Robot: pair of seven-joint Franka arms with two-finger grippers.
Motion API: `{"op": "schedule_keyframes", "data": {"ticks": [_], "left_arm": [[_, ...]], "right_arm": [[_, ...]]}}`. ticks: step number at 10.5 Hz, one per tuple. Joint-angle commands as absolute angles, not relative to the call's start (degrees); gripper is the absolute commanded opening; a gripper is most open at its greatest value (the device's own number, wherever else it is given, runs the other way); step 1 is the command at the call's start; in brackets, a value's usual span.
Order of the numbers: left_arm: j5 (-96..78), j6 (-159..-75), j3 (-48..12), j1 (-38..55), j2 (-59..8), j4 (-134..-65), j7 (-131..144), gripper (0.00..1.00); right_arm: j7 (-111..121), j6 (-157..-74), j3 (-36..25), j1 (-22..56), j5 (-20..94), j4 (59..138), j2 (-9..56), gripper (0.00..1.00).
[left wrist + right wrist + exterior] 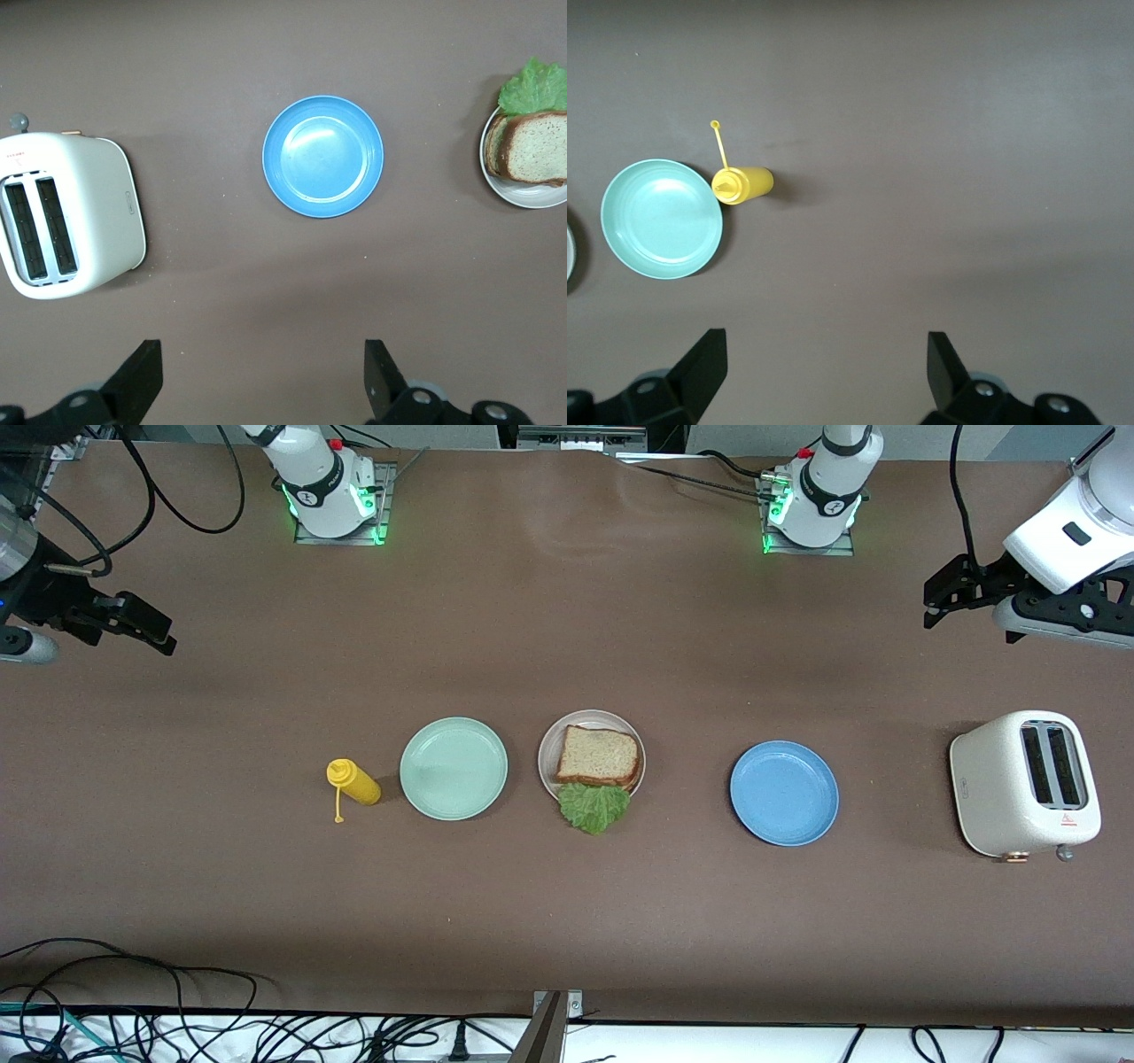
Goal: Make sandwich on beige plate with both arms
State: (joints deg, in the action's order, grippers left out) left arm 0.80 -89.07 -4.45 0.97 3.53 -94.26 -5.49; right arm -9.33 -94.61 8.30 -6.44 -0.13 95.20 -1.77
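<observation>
The left gripper (257, 381) has its fingers (137, 376) spread wide with nothing between them, and hangs over bare tabletop (567, 921) near the left arm's end, above the stretch between the toaster (1025, 784) and the edge where the bases stand. The right gripper (819, 376) is released just as wide and also empty, over the tabletop near the right arm's end. Both arms look parked — neither is near the work.

The sandwich (599, 760) lies in the middle of the tabletop, roughly midway between the two grippers, so neither arm is clearly the closer one. It is well apart from both sets of fingers, toward the front-camera edge. The square slices show no marked long axis; the lettuce leaf (594, 807) sticks out toward the front-camera edge, past the plate's rim.

The beige plate (551, 737) holds the sandwich — bread on top, lettuce under it, a second slice showing at the lower edge. The mint-green plate (454, 768), beside it toward the right arm's end, is empty, with a yellow squeeze bottle (353, 781) standing upright just past it. The blue plate (784, 792), toward the left arm's end, is empty too. The toaster's slots look empty.

By this layout the assembly appears finished.
</observation>
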Motion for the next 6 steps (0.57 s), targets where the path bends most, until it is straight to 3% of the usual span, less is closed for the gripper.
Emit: {"op": "schedule_keyframes", "data": {"ticks": [1,6], "left_arm": [[-0.7,-86.92,-4.92,0.09,2.37,-91.5,-4.66,1.0],[-0.97,-86.48,-5.01,0.53,2.37,-91.32,-3.52,1.0]], "right_arm": [[-11.51,-92.82,9.4,-7.47,1.05,93.96,-1.49,1.0],[-11.78,-92.9,9.58,-7.47,1.32,93.96,-1.93,1.0]]}}
